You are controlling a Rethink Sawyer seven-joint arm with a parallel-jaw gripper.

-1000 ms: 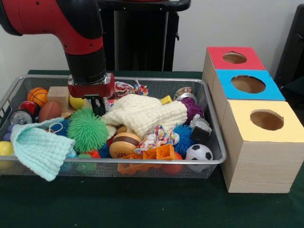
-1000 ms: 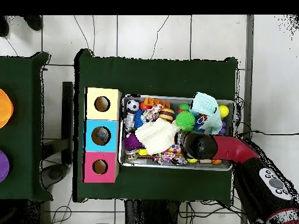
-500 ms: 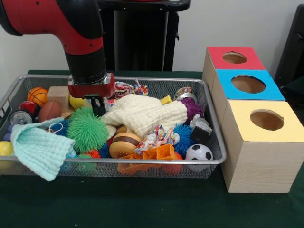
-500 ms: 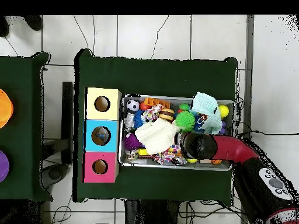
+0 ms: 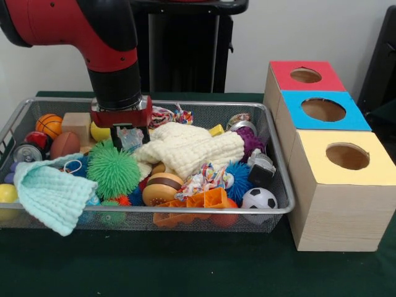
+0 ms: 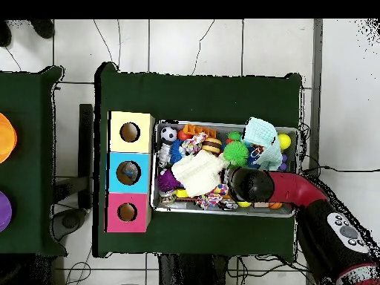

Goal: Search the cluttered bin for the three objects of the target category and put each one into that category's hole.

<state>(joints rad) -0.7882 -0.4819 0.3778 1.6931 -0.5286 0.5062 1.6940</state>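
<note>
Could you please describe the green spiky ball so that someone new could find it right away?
Start at the wire bin. Inside, right of the mint cloth and left of the cream cloth, sits the green spiky ball. It is the only large bright-green ball bristling with soft spikes.

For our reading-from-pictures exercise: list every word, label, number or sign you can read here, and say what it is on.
No text can be read in either view.
Can: it has markings, too blurred to read.
Red box, blue box, yellow box: plain coloured tops, no labels.
Arm: round buttons, no legible marks.
</note>
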